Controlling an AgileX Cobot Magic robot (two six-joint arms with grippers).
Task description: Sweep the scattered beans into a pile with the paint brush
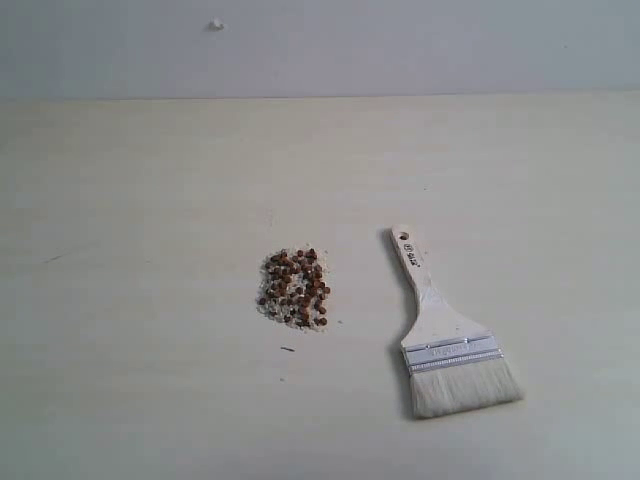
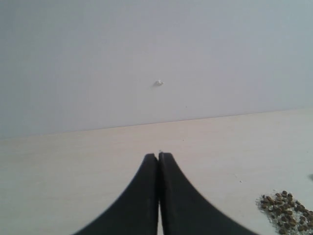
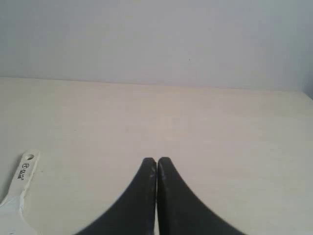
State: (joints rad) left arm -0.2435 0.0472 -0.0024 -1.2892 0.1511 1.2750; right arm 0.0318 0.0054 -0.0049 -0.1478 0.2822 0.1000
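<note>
Though apart, beans (image 1: 294, 289) near paint brush (image 1: 438, 320)

We see the reddish-brown beans (image 1: 294, 289) heaped mid-frame; the paint brush (image 1: 443, 333) lies flat lower right, bristles toward the bottom edge.

On my pale desk (image 1: 130, 200) the beans (image 1: 294, 290) lie bunched in one small patch; the paint brush (image 1: 445, 335) lies flat near them, not touching.
</note>
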